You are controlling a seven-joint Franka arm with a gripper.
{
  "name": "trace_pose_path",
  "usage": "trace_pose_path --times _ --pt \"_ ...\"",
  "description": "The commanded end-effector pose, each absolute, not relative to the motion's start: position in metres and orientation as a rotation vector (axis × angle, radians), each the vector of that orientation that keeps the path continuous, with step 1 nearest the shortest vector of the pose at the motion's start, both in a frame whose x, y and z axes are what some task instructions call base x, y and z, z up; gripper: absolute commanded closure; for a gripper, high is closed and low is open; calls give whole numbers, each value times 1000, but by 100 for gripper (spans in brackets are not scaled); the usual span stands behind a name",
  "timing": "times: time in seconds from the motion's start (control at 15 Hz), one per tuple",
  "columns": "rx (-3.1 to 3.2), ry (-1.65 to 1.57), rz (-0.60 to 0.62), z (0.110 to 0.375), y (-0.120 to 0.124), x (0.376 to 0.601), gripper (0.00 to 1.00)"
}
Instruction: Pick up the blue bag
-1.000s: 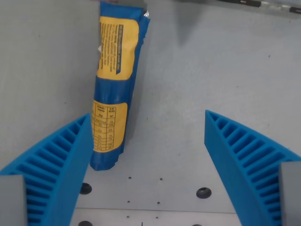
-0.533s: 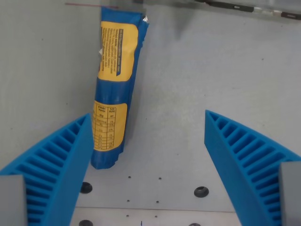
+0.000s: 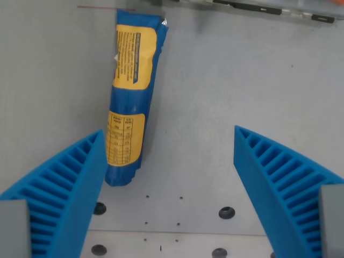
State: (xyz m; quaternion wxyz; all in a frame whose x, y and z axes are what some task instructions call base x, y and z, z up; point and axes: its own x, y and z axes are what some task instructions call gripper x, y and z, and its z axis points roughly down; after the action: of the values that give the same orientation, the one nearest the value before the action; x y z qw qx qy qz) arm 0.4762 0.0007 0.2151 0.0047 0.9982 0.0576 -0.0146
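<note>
The blue bag (image 3: 130, 94) is a long narrow packet with yellow printed labels, lying flat on the grey table in the wrist view's left half, running from the top edge down to just beside the left finger. My gripper (image 3: 168, 145) is open, its two ribbed blue fingers (image 3: 64, 188) spread wide at the bottom corners. The bag's lower end lies against the inner side of the left finger, not centred between the two. Nothing is held.
The grey tabletop (image 3: 226, 86) has several small screw holes (image 3: 227, 213) near the bottom. A dark cable or rail (image 3: 258, 8) runs along the top edge at the wrist view's right.
The whole scene has slid slightly upward and the bag's top end is now fully in view; the camera has moved. The fingers' spread is unchanged.
</note>
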Motion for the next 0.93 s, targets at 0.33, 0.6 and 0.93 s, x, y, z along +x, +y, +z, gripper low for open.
trace_pose_path --times 0.33,0.6,0.93 --pt "3140 219 25 233 1 466 100" --pt "3140 219 25 240 1 466 100" --pt "3140 219 25 248 1 466 100"
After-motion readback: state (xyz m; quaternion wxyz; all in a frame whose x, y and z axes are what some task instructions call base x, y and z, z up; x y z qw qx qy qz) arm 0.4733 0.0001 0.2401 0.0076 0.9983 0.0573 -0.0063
